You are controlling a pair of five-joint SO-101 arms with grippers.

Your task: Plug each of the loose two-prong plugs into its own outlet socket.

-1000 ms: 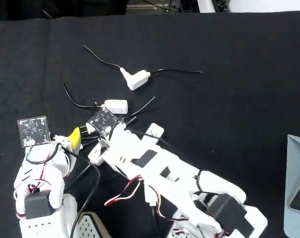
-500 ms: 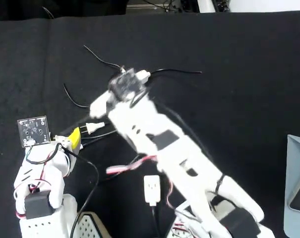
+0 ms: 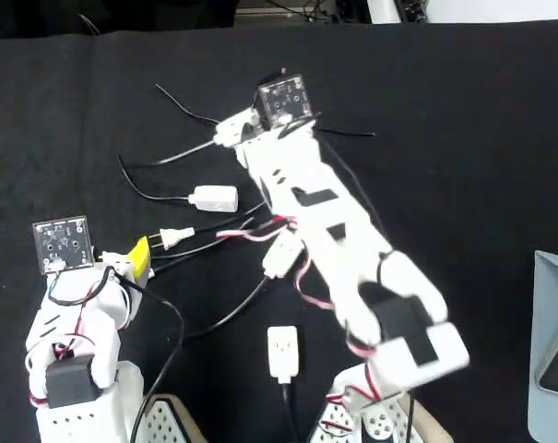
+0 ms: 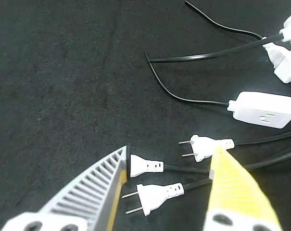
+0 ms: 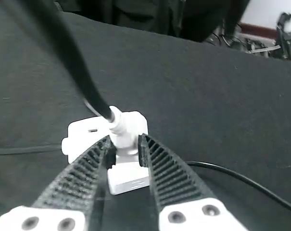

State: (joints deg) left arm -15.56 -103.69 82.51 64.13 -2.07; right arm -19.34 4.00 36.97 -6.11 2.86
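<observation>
**Upper centre of the desk: right end effector clamped on a plug**

Toward the upper centre of the high view, the right end effector (image 3: 232, 134) sits low over the black desk (image 3: 463, 138). Its fingers are pinched narrow on the neck of a white plug (image 5: 123, 130). A black cord runs out of the plug's back, and the plug meets a white socket block (image 5: 128, 179) that lies on the desk.

At the lower left of the high view, the left end effector (image 4: 170, 150) hangs wide open and holds nothing. Its grey finger and yellow finger are spread above the loose cords. A two-prong plug (image 4: 155, 196) lies flat between them, and a second two-prong plug (image 4: 205, 147) lies just beside the yellow finger. A second socket block (image 4: 260, 109) rests near these plugs, unplugged. A third socket (image 3: 282, 352) lies face up at the lower centre of the high view, well apart from the others.
</observation>
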